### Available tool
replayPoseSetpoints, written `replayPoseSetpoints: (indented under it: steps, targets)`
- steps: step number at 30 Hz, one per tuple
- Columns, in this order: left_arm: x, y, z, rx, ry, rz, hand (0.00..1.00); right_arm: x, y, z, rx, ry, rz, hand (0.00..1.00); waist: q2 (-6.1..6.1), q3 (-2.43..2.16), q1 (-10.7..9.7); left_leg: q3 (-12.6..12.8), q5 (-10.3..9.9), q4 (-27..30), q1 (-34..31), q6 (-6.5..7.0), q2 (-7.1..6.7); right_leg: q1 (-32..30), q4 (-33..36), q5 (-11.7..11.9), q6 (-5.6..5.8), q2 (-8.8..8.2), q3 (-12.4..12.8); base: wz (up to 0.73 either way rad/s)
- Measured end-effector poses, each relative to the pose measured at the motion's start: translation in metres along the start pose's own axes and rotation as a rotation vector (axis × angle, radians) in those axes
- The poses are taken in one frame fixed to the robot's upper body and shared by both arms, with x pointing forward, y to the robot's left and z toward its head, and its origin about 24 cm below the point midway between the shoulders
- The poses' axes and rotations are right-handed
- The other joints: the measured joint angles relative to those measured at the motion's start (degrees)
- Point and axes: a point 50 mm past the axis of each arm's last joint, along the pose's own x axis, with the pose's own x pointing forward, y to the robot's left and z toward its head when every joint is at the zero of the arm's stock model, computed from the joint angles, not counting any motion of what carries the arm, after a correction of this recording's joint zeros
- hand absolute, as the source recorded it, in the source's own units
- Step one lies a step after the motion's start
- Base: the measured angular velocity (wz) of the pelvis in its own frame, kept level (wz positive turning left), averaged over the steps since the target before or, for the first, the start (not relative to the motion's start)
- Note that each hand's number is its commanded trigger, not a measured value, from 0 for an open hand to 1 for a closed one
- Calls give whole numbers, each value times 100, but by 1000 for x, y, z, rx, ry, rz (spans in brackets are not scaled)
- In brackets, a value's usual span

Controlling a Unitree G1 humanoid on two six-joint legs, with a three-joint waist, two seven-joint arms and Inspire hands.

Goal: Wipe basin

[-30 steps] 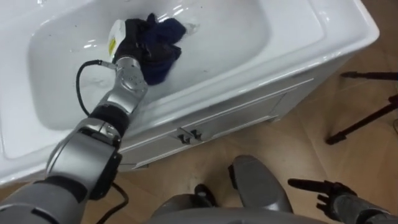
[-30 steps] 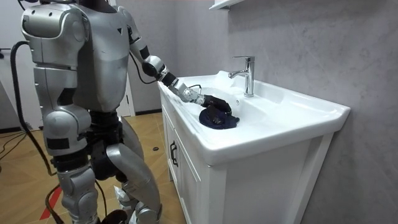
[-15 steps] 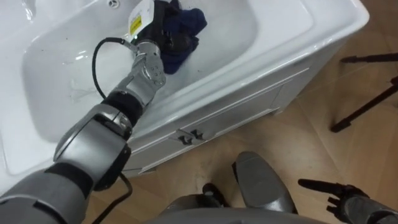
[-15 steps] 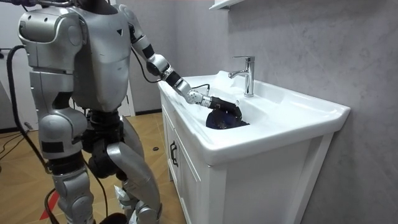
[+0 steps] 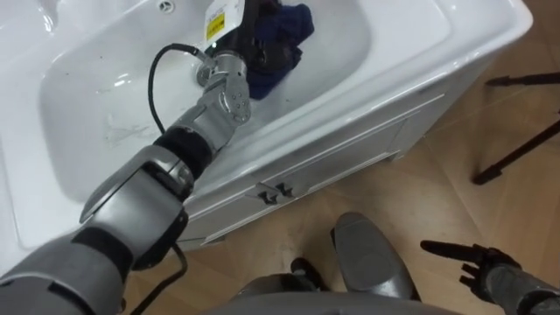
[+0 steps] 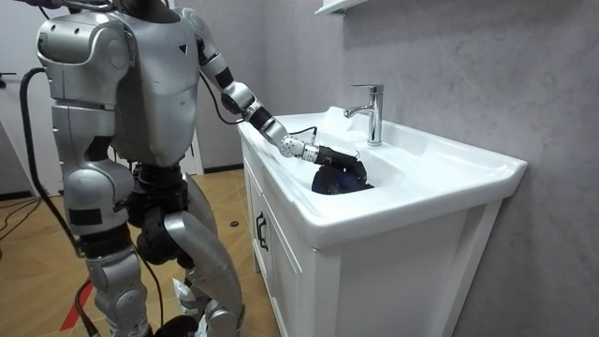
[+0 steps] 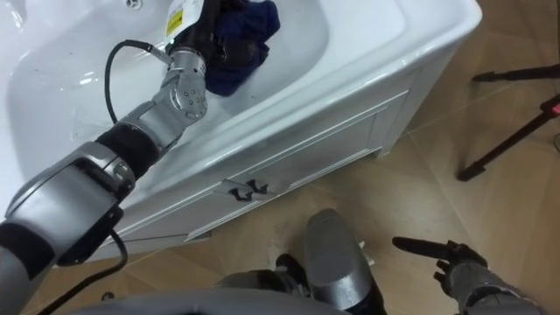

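A white basin (image 5: 87, 114) is set in a white vanity top. In it lies a bunched dark blue cloth (image 5: 287, 33), toward the bowl's far right. My left hand (image 5: 251, 44) presses down on the cloth with its dark fingers curled into the folds; my left arm reaches in over the front rim. In the room view the left hand (image 6: 334, 158) rests on the cloth (image 6: 343, 182) just before the faucet (image 6: 372, 112). My right hand (image 5: 473, 262) hangs low at my right side over the floor, fingers straight and holding nothing.
I stand at the front of the vanity cabinet, whose door handles (image 5: 273, 191) face me. Black tripod legs (image 5: 518, 150) spread on the wooden floor to the right. A white shelf (image 6: 337, 6) hangs on the grey wall above the faucet.
My left hand has slid the cloth along the bowl toward its right end, mostly in the first half second. The head camera shifted a little. My right hand stayed at my side.
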Motion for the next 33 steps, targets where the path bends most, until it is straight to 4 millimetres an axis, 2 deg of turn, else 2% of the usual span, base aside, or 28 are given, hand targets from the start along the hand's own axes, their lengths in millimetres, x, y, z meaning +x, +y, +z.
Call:
replayPoseSetpoints:
  steps: [4,10,20,23,25,26,30,33]
  targets:
    - [1,1,1,-16,5,8,100,0,-2,-2,1,4,-6,0,-4,3,-2,78,-21,9,26,25,-4,-15,49,-14,16,-13,54,-7]
    - [3,6,14,-58,-44,25,100,0,-7,-8,-3,20,-21,0,-114,81,5,77,-30,-2,-6,33,-6,-51,73,-18,23,-17,45,0]
    - [3,6,18,-62,-75,10,100,0,-7,-8,-65,12,-18,0,-124,76,5,86,-32,69,-6,35,-18,-27,60,-19,27,-34,11,0]
    - [3,6,13,-54,-68,-1,100,0,-7,-8,-98,13,-17,0,-171,80,-1,95,-32,53,56,36,-22,23,57,-22,31,-26,38,-2]
    - [1,4,5,-15,-62,-15,100,0,-7,-9,-112,16,-18,0,-244,64,2,127,-32,8,158,35,-14,88,27,-30,57,31,148,-13]
    - [1,4,2,3,-63,-23,100,0,-7,-9,-118,17,-20,0,-256,63,-2,138,-32,5,184,34,3,123,-2,-27,61,77,163,-12]
    - [-1,2,-7,28,-52,-39,100,-1,-8,-11,-124,34,-26,0,-271,57,-13,142,-33,-16,225,34,-3,149,11,-21,66,77,163,-3]
    - [-11,-3,-25,14,-7,-43,100,0,-7,-11,-122,43,-25,0,-287,54,3,208,-35,-111,369,28,0,230,23,-23,49,83,170,-9]
